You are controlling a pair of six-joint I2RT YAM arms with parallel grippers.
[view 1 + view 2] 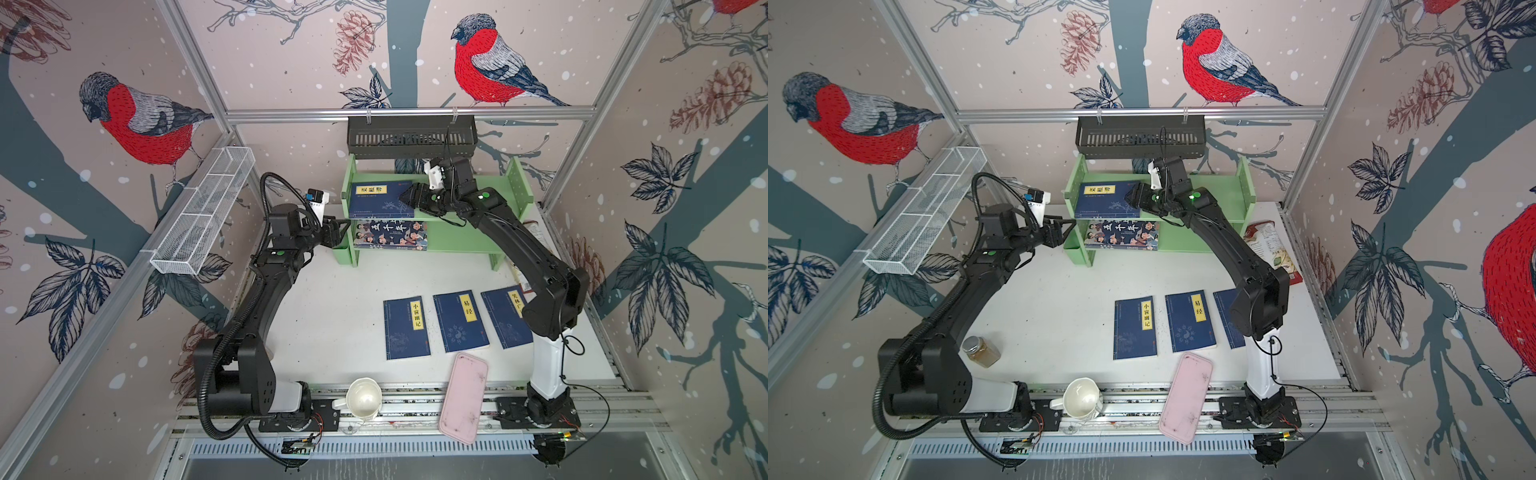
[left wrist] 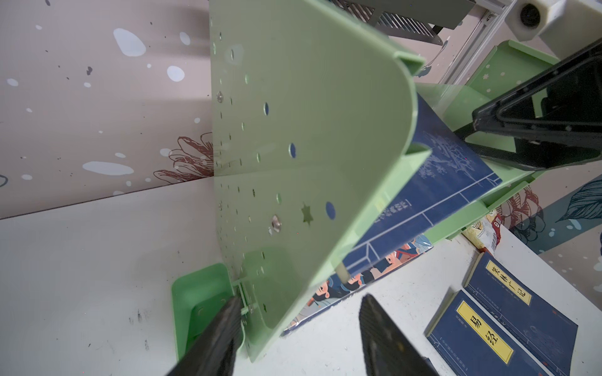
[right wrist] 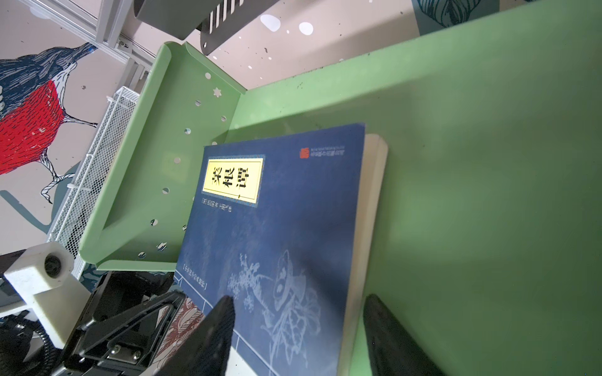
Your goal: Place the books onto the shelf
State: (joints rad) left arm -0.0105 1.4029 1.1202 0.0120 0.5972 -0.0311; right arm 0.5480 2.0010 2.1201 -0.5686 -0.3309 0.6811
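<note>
The light green shelf (image 1: 517,183) stands at the back of the table. One navy book (image 1: 380,199) lies flat on its top tier, and the cartoon-figure book (image 1: 390,235) lies on the lower tier. Three more navy books (image 1: 406,327) (image 1: 460,321) (image 1: 505,316) lie side by side on the table; my right arm partly covers the rightmost one. My right gripper (image 3: 299,300) hovers open over the top-tier book (image 3: 277,228), one finger above its cover and the other above the bare shelf. My left gripper (image 2: 299,301) is open, held in the air beside the shelf's left side panel (image 2: 293,146).
A black slotted basket (image 1: 409,135) hangs just above the shelf. A white wire basket (image 1: 203,216) runs along the left wall. A pink tray (image 1: 463,397) and a white mug (image 1: 364,399) sit at the front edge. There is a jar (image 1: 980,351) front left and a snack bag (image 1: 1266,245) by the right wall.
</note>
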